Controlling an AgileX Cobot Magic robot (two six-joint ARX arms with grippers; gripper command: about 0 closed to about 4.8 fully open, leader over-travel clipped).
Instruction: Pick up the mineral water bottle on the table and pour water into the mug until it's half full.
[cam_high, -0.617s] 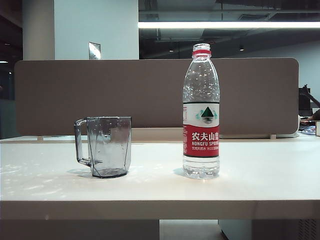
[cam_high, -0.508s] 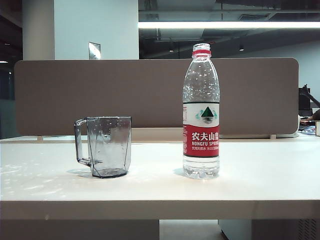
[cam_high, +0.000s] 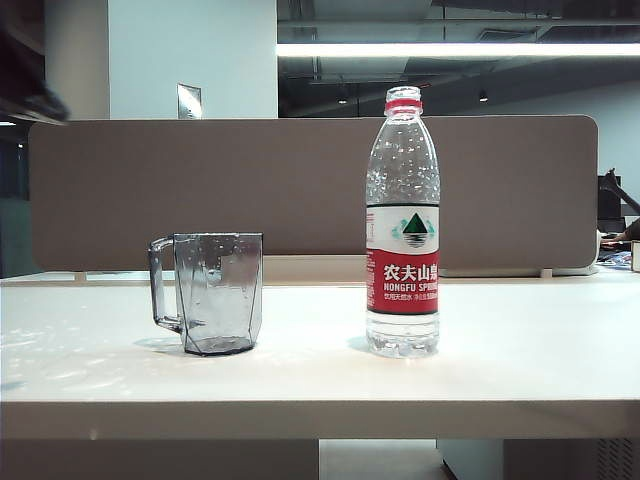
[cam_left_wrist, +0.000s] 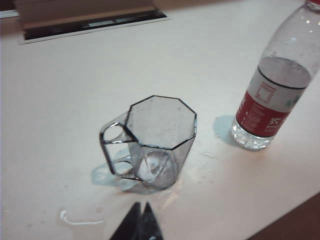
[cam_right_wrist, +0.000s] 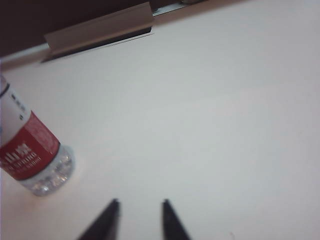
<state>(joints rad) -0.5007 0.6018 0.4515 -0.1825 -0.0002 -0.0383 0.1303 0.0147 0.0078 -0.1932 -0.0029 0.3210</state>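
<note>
the mineral water bottle (cam_high: 402, 225) stands upright on the table (cam_high: 520, 380), right of middle in the exterior view. its cap looks to be off, since only the red neck ring and an open mouth show at the top. nothing is touching it. the water (cam_left_wrist: 250, 140) i can make out sits low in the bottle, at and below the label, with droplets clinging to the clear wall above.

the mug (cam_high: 210, 292) stands well apart from it on the left of that view, handle turned away from the bottle. from my left wrist view i look down into its mouth and see no pool worth the name, only a wet sheen at the bottom; i'd judge it empty or nearly so. small splashes and a thin streak of wet lie on the tabletop around its base.

my left gripper (cam_left_wrist: 140, 222) hangs above the table on the near side of the mug, fingertips pressed together, holding nothing. my right gripper (cam_right_wrist: 139, 217) hovers over bare table beside the bottle, its fingers a little apart with nothing between them.

so, as i read it, nothing of the job is done yet: the bottle is not grasped or lifted, and no pour has begun. everything is left, namely closing on the bottle, carrying it over the mug, and tipping until the mug is half full.
</note>
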